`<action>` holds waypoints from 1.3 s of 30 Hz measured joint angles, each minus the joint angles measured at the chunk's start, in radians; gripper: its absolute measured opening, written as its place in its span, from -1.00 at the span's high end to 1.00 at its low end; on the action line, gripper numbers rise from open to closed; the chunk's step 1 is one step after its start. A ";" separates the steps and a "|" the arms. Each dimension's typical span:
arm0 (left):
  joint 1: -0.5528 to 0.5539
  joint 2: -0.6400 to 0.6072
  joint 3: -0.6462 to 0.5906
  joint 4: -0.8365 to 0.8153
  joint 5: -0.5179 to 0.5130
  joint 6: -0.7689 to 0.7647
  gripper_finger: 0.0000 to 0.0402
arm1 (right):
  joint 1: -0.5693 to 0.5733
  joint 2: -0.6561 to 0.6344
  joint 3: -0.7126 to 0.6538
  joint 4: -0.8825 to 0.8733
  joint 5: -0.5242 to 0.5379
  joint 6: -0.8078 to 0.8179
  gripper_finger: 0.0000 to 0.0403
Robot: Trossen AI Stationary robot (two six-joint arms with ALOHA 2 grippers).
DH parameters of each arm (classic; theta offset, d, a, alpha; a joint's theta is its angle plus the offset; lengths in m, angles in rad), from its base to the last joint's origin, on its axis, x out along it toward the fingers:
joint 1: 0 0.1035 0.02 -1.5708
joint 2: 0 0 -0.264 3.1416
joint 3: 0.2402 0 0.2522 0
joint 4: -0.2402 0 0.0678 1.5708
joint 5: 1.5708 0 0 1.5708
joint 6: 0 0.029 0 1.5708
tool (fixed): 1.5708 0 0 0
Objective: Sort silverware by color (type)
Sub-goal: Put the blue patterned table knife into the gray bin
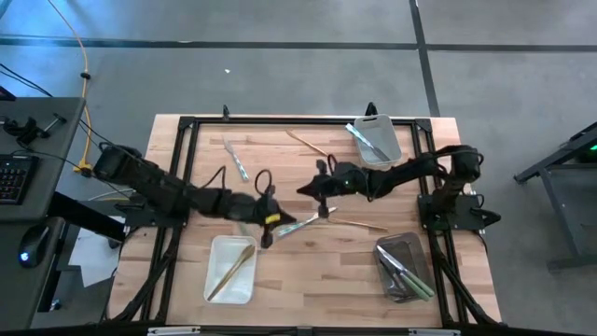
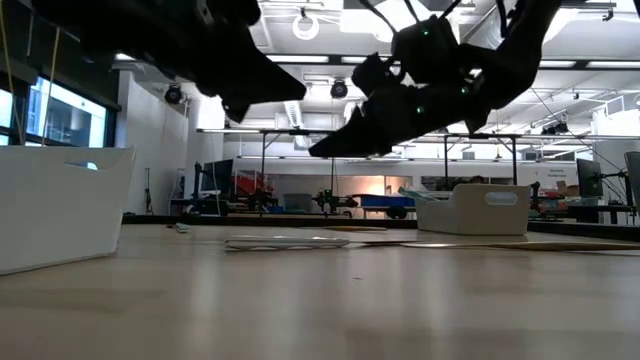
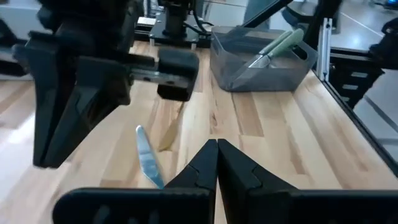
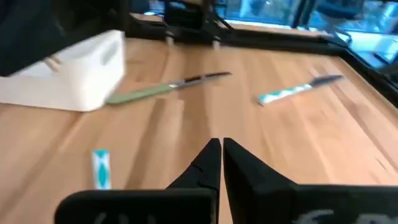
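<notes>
While arms hover, three trays [image 1: 230,271] (one grey)

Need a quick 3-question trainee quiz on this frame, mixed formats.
1. True or false: the white plastic tray near the table's front edge holds a gold utensil.
2. The dark grey tray holds: A) green-handled silverware B) gold C) nothing.
3. Fill in: the left gripper and right gripper are both ____.

Key: 1 true; 2 A; 3 shut.
</notes>
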 joint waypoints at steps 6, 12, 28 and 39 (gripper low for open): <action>0.147 0.000 0.000 0.051 0.224 0.107 1.00 | -0.067 0.000 0.000 0.008 0.016 0.003 1.00; 0.246 0.008 -0.001 0.101 0.341 0.134 1.00 | -0.101 0.000 0.001 0.011 0.024 0.004 1.00; 0.290 0.009 -0.303 0.520 0.311 0.077 1.00 | -0.081 0.000 0.002 -0.046 0.098 0.086 1.00; 0.372 0.009 -0.389 0.578 0.309 0.087 1.00 | -0.076 0.001 0.002 -0.247 0.188 0.185 1.00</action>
